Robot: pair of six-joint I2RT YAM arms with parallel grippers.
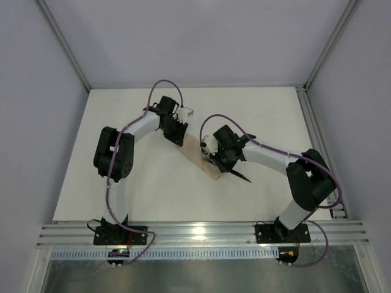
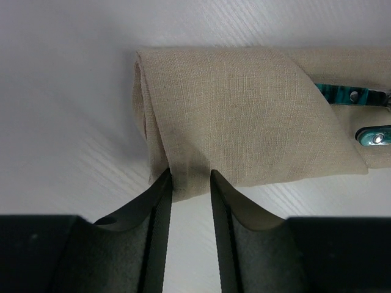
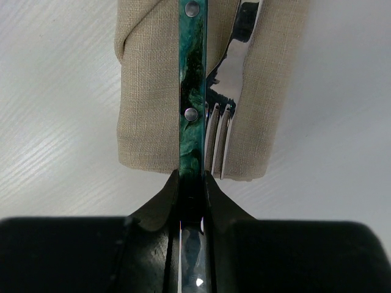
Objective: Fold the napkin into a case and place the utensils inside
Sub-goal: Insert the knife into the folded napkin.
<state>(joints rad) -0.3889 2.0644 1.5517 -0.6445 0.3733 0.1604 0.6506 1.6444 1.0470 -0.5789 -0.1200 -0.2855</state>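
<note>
Top view. Near mid-frame on the white table (image 1: 156, 183), a narrow beige-tan case (image 1: 212, 172), slanting from upper left to lower right and only its ends partly hidden under the two arms. At its upper-left end, the left gripper (image 1: 178, 138); over its lower-right part, the right gripper (image 1: 221, 160). Past the right gripper toward lower right, a slim dark tip of the knife (image 1: 244, 177). Jaw gaps too small to read from here.

Left wrist view. Plain woven cloth folded into an oblong pouch across the upper half of the frame, with its closed end at upper left and a diagonal flap laid over the front. At the right edge, two teal-green handle pieces with rivets, the upper one running under the flap. At lower centre, the left fingers (image 2: 160, 207), parted by a modest gap, tips at the pouch's near edge, a corner of cloth just between them but not pinched.

Right wrist view. Pouch reaching down from the top of the frame, its near end just ahead of the fingertips. Down the middle, the knife's marbled teal handle with two rivets, lying over the cloth and running back between the right fingers (image 3: 164, 204), clamped there from both sides, jaws nearly closed on it. Just right of the handle, the fork (image 3: 235, 67), silvery head on the cloth, tines pointing toward the lower edge.
</note>
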